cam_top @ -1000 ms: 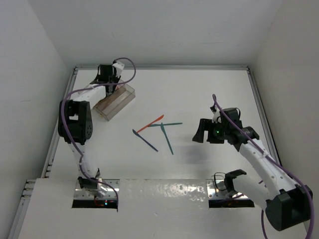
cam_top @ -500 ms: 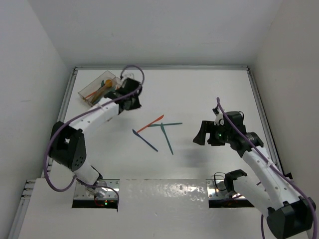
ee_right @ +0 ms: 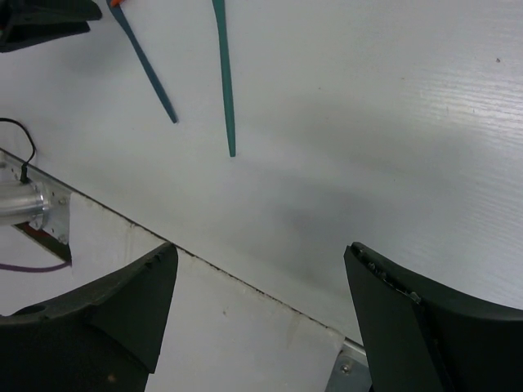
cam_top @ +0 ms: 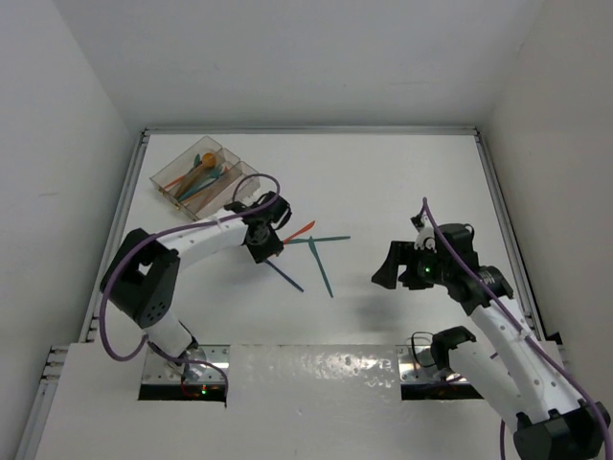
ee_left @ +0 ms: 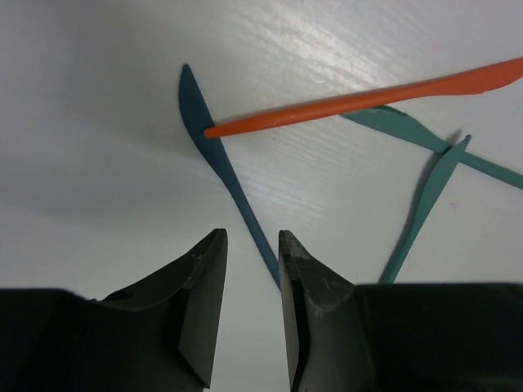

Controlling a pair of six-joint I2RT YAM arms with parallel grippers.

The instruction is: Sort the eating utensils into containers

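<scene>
White table (cam_top: 402, 172); left gripper (ee_left: 252, 238) (ajar) above blue knife (ee_left: 214, 151).

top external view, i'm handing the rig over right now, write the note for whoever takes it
Left gripper: narrowly open, empty, low over the dark blue knife.
Right gripper: wide open, empty, right of the loose utensils.
Tray: far left of the table, holding several orange and teal utensils.
Done: those pieces are in the tray.
Left: four loose on the table: the dark blue knife, the orange utensil touching its blade, and the long teal utensil meeting the second teal utensil.
</scene>
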